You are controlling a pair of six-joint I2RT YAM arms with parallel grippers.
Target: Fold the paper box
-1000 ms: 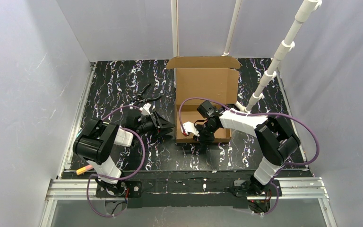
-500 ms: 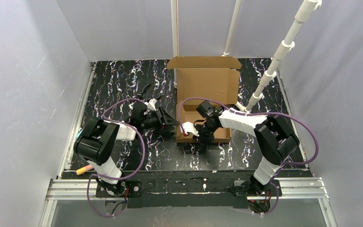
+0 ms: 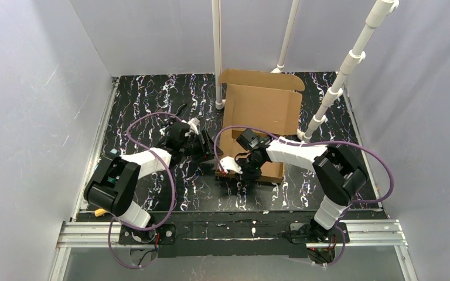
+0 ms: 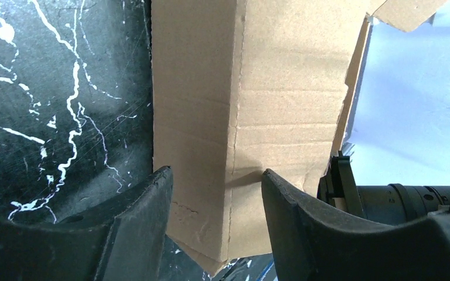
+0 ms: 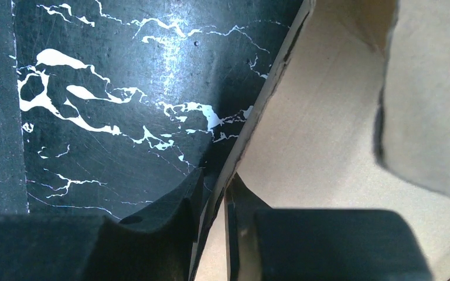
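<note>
The paper box (image 3: 266,108) is brown corrugated cardboard, sitting mid-table with its lid standing up at the back and the whole box skewed. My left gripper (image 3: 210,151) is at the box's left wall, jaws open. In the left wrist view the creased side wall (image 4: 281,88) fills the space ahead of the left gripper (image 4: 215,174), and neither finger presses on it. My right gripper (image 3: 247,174) is at the box's near wall. The right wrist view shows the right gripper (image 5: 217,178) shut on that thin cardboard edge (image 5: 322,134), one finger outside and one inside.
White pipes stand behind the box (image 3: 217,52) and slant up at its right (image 3: 340,76). A small black tool (image 3: 179,111) lies on the black marbled tabletop (image 3: 140,105) left of the box. An orange-yellow item (image 3: 99,212) lies by the left arm's base. Grey walls enclose the table.
The box has turned, its lid swinging toward the right. My left arm has reached forward to the box's left wall and its jaws have widened. The right gripper keeps its hold.
</note>
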